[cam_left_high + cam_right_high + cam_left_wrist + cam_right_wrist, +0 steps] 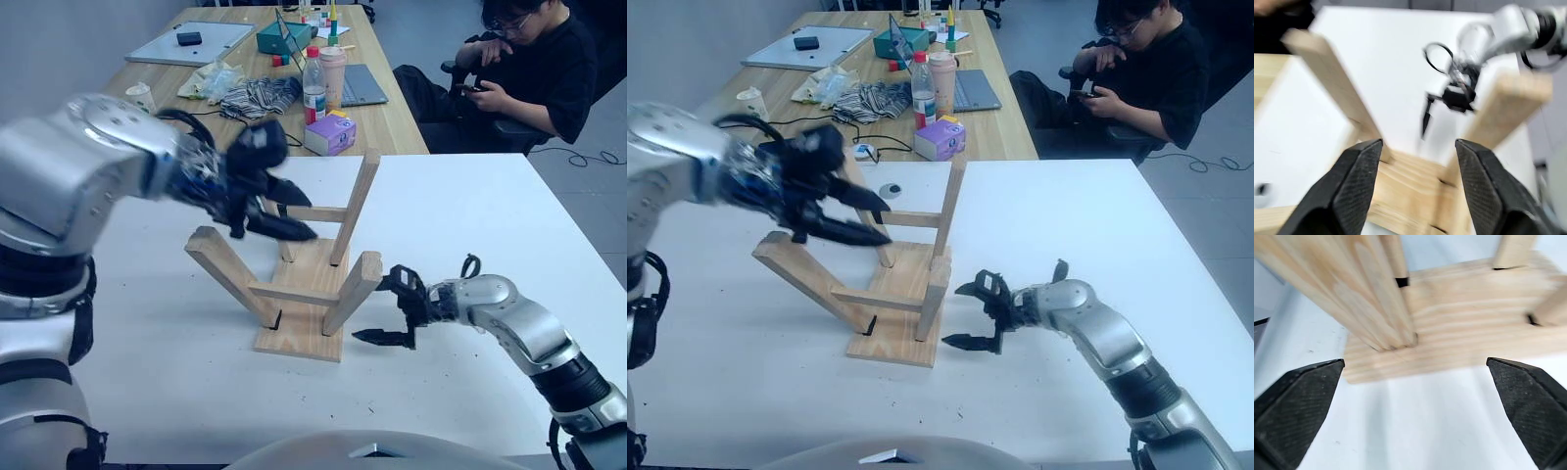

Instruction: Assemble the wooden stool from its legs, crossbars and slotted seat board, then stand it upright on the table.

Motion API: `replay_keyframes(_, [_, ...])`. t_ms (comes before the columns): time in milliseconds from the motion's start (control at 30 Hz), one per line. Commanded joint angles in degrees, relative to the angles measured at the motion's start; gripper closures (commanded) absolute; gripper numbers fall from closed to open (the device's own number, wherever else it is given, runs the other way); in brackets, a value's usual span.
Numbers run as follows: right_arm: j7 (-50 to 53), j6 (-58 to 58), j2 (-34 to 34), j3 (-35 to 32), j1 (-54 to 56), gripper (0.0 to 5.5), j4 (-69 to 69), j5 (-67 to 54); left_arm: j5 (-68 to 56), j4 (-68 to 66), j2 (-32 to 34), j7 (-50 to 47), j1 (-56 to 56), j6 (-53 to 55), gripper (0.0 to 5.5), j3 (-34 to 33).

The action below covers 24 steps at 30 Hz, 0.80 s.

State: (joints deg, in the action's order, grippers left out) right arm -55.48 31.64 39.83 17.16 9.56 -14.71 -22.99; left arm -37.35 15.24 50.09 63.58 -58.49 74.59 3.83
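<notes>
Blocking rear leg [287,252]: left end effector [294,211]

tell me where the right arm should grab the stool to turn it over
Probably the near right leg, from the robot's right. The stool rests seat board down, legs pointing up, and that leg stands free beside the right gripper, whose open jaws face it.

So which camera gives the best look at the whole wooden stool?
The left eye view: most of the stool shows, upside down, legs up. The right eye view matches. The left wrist view catches two legs and some board; the right wrist view, the board's edge and leg bases.
</notes>
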Motion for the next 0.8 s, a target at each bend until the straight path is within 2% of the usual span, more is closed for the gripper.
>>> replay_keyframes(33, [2.95, -1.30, 1.45, -5.17, -5.19, 0.10, -0.19, 0.74, -0.59, -9.01, 1.41, -4.90, 4.74, 0.52, 2.77, -14.02])
replay_keyframes(100, [6.71, -2.64, -1.18, -6.65, -7.11, 0.10, 1.51, 1.86, 1.95, -10.53, 3.86, -5.18, 14.92, -4.00, 2.77, -15.28])
replay_keyframes(167, [11.78, -4.36, -5.19, -7.24, -8.09, 0.10, 3.33, 3.38, 7.10, -12.43, 5.59, -5.86, 25.17, -11.36, 2.77, -12.25])
replay_keyframes(267, [20.32, -6.29, -12.62, -5.55, -6.17, 0.10, 8.56, 7.74, 20.66, -14.19, 5.01, -10.75, 38.46, -26.83, 2.77, 1.08])
replay_keyframes(333, [24.88, -6.81, -16.55, -2.96, -4.73, 0.10, 11.54, 11.69, 25.12, -15.32, 1.08, -11.94, 43.38, -32.26, 2.77, 8.42])
replay_keyframes(400, [26.51, -7.13, -18.99, -0.72, -3.03, 0.10, 13.87, 14.38, 27.37, -14.07, -0.76, -11.70, 46.96, -35.23, 2.77, 12.71])
replay_keyframes(467, [26.29, -7.80, -20.86, 0.62, -0.14, 0.10, 17.15, 16.15, 26.96, -10.21, -1.34, -9.48, 48.36, -37.38, 2.77, 14.31])
replay_keyframes(567, [28.00, -12.58, -25.62, -0.30, 7.72, 0.10, 27.90, 17.75, 21.99, -1.04, -0.20, -1.15, 51.16, -43.10, 2.77, 14.31])
replay_keyframes(667, [33.41, -17.94, -30.64, -6.27, 17.36, 0.10, 41.10, 16.82, 18.33, 5.44, 0.74, 4.68, 52.08, -43.10, 2.77, 14.81])
replay_keyframes(700, [34.77, -19.43, -30.96, -7.88, 19.66, 0.10, 44.26, 17.01, 17.66, 6.42, -0.04, 5.29, 51.53, -42.71, 2.77, 15.23])
replay_keyframes(800, [36.88, -23.71, -26.23, -8.58, 22.05, 0.10, 49.57, 21.53, 17.63, 5.32, -1.00, 5.52, 50.80, -42.40, 2.77, 15.17])
